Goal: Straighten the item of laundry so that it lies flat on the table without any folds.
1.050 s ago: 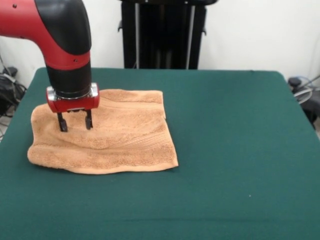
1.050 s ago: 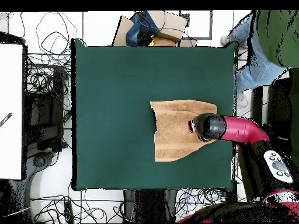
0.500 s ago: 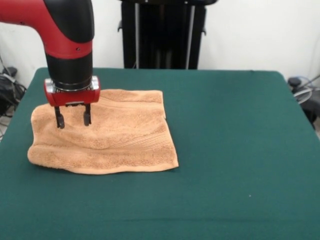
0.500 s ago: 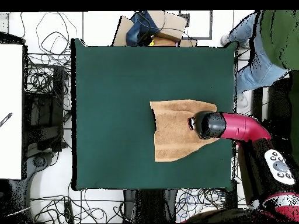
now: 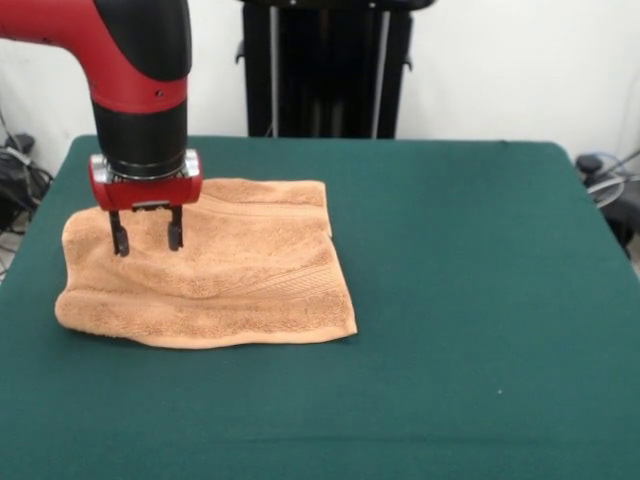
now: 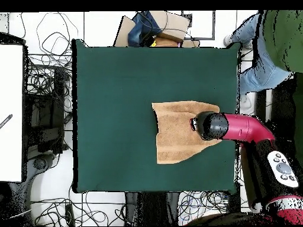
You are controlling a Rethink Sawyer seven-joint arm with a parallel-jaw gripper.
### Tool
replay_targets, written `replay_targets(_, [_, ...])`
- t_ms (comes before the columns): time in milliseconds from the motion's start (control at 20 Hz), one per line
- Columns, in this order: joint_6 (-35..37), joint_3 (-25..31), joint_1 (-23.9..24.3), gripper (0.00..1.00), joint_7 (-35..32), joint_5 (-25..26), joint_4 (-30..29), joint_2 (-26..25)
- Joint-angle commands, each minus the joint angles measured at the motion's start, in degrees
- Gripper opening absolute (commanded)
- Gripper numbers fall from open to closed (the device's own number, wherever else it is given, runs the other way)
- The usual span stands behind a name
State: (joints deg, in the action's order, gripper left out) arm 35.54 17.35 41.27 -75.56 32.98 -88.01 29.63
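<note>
The item of laundry (image 5: 215,270), an orange-tan terry towel, lies on the green table (image 5: 450,300) at its left side, with a thick rolled fold along its near edge and soft wrinkles across the middle. My gripper (image 5: 146,240) hangs just above the towel's left rear part, open, with nothing between its fingers. From overhead, the towel (image 6: 174,133) shows as a rough rectangle, and the arm's head (image 6: 213,126) covers its right edge, hiding the gripper's fingers.
A person in jeans (image 6: 260,65) stands by the table's top right corner in the overhead view. Cables (image 6: 50,83) and a white board (image 6: 12,112) lie beside the table on the left. A black stand (image 5: 325,70) rises behind the table.
The gripper has risen slightly off the towel. The towel's shape has hardly changed.
</note>
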Motion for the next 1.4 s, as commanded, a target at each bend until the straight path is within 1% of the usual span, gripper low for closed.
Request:
replay_targets(50, [-2.76,2.08,-0.11,1.00,-1.23,0.93,-1.90,-1.56])
replay_targets(300, [-3.59,2.16,1.10,1.00,-0.23,1.60,-1.60,-2.72])
replay_targets(800, [-3.09,2.73,2.22,1.00,0.72,1.61,-1.28,-2.64])
replay_targets(1150, [-3.30,2.30,1.40,1.00,-0.40,1.73,0.00,-3.07])
replay_targets(1400, [-3.27,3.47,1.75,1.00,-0.52,0.47,0.87,-4.08])
